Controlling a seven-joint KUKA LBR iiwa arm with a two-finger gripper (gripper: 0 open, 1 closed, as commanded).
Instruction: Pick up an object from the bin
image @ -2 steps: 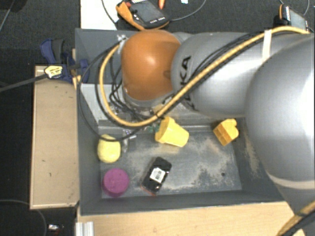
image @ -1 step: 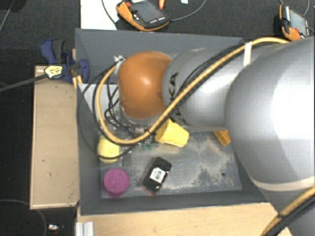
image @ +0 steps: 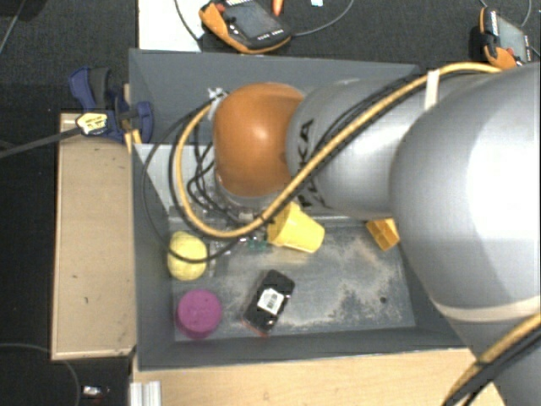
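Observation:
My gripper (image: 226,216) hangs under the orange wrist cover in the back left part of the bin, and only its dark body shows. Just below and left of it lies a yellow ball (image: 187,255). A yellow cup-like piece (image: 297,231) lies on its side right beside it. Between those two sits a small green bit (image: 256,244) by the cables. Nothing is seen held.
A magenta round thing (image: 199,311) rests in the front left corner. A black flat device with a white label (image: 269,301) lies at the front middle. An orange block (image: 383,233) sits at the right, partly under the arm. The arm covers the bin's back right.

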